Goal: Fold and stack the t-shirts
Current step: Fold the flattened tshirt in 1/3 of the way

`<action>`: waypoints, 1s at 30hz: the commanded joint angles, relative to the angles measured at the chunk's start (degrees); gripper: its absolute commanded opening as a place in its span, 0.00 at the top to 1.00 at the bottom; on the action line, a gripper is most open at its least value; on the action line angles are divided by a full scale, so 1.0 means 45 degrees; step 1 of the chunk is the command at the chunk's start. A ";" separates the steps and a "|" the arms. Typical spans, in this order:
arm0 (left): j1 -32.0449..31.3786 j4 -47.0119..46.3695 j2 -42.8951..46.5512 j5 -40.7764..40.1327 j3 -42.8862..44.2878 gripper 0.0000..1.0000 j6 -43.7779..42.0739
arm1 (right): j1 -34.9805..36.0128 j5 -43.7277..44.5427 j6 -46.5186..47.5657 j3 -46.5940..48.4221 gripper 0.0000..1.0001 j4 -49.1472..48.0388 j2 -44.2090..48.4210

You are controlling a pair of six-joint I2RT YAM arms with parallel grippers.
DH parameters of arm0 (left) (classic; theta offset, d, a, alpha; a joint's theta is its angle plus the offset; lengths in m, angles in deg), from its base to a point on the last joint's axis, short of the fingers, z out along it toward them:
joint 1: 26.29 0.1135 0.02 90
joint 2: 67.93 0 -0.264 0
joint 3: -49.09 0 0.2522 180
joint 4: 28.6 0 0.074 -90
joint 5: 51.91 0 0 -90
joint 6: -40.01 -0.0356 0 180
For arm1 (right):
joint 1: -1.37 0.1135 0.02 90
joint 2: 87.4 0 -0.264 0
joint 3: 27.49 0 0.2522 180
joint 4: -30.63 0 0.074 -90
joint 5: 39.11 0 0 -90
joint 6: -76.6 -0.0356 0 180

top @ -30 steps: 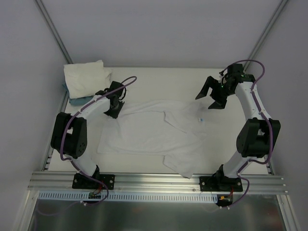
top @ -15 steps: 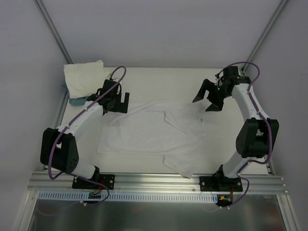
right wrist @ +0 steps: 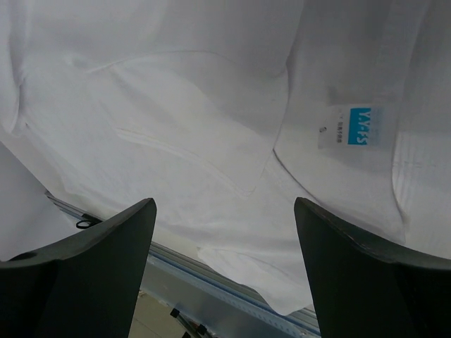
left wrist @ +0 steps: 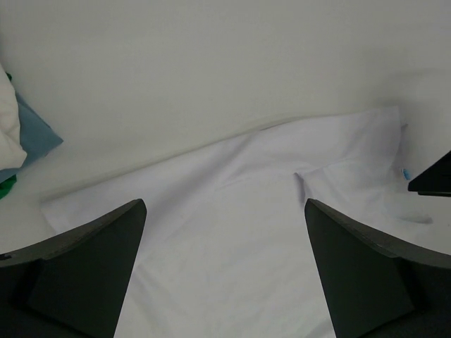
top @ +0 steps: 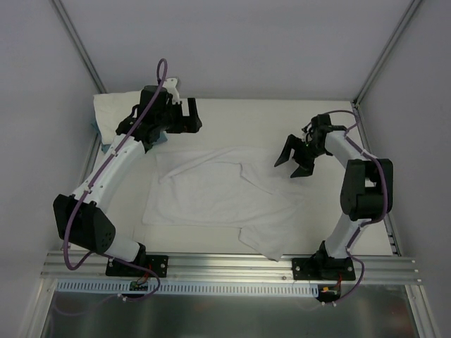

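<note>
One white t-shirt (top: 225,193) lies spread on the table, partly folded, with a sleeve hanging toward the front rail. A folded white t-shirt stack (top: 113,111) sits at the back left corner. My left gripper (top: 192,117) hovers open above the table behind the shirt's back left edge, holding nothing; in the left wrist view the t-shirt (left wrist: 232,232) lies below the left gripper (left wrist: 225,271). My right gripper (top: 286,167) hangs open over the shirt's right part. In the right wrist view the right gripper (right wrist: 225,267) is above the t-shirt (right wrist: 176,127), near its blue neck label (right wrist: 359,125).
A small teal-blue flat item (left wrist: 35,134) lies under the stack at the back left. The metal front rail (right wrist: 211,282) runs just beyond the shirt's hanging sleeve. Grey walls close in the table at the back and both sides.
My left gripper has let go of the shirt's back left edge, opened, and risen back and a little to the right. My right gripper has moved left and nearer, over the shirt.
</note>
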 commanded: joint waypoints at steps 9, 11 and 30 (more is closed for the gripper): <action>-0.0293 0.0716 -0.0521 0.0882 0.1322 0.01 -0.0058 | 0.1636 -0.0494 -0.0442 -0.0349 0.17 -0.0759 -0.0597; -0.0313 0.0833 -0.0658 0.0863 0.1459 0.01 -0.0098 | 0.1676 -0.0493 -0.0422 -0.0738 0.17 -0.0720 -0.0422; -0.0508 0.1224 -0.1011 0.1117 0.1616 0.01 -0.0234 | 0.1812 -0.0181 -0.0109 -0.2225 0.26 -0.0661 0.0538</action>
